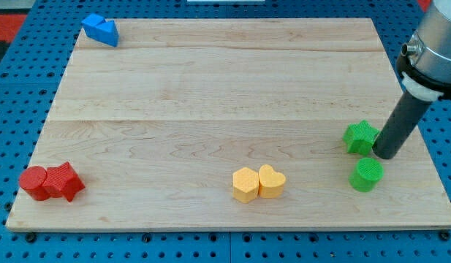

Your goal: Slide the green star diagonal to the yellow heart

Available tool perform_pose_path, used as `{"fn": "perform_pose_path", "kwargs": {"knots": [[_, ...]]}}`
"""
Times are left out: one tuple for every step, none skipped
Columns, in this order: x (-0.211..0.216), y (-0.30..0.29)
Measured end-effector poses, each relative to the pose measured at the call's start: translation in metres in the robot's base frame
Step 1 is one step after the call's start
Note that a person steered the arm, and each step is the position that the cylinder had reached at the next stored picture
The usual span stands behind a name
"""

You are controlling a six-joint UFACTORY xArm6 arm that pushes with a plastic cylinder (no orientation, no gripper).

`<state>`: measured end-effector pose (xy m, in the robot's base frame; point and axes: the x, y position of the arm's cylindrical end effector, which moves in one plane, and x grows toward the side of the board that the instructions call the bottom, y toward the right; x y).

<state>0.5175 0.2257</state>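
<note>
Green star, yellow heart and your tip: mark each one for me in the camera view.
green star (359,136), camera view, on its top face.
yellow heart (272,179), camera view, on its top face.
my tip (387,155), camera view, at the rod's very end, against the star's right side.

A pale wooden board (210,88) fills the view, its planks running side to side under even light. Around it lies a blue perforated surface (20,226), with red (13,29) at the view's top left corner.
</note>
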Motion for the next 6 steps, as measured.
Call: {"fn": "perform_pose_path", "kwargs": {"knots": [[-0.010,0.001],[-0.052,-0.025],[-0.060,-0.079],[-0.060,-0.082],[-0.060,-0.082],[-0.059,-0.043]]}}
